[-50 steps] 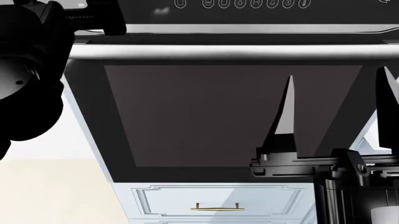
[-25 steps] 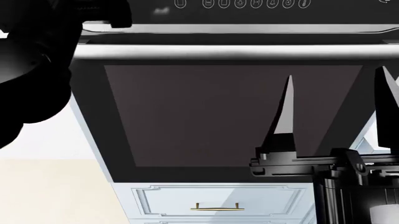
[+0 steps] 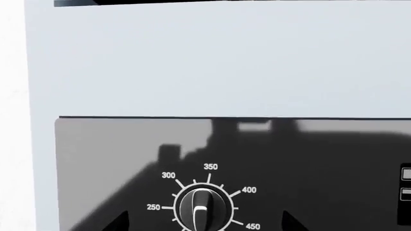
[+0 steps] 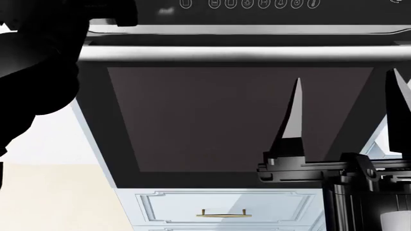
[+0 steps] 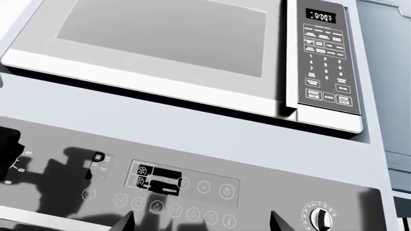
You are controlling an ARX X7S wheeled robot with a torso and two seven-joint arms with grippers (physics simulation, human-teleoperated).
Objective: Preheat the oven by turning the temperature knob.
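While the right gripper (image 4: 347, 96) hangs idle low before the oven (image 4: 237, 120) door, fingers spread and empty, the left arm (image 4: 35, 72) has crept up and inward over the last second, toward the control strip. Its wrist camera now shows the temperature knob (image 3: 203, 211) at the bottom edge of its view; whether its fingers are parted cannot be told. Beyond, the silver handle (image 4: 244, 53) juts beneath the panel, and a microwave (image 5: 173, 53) sits above.
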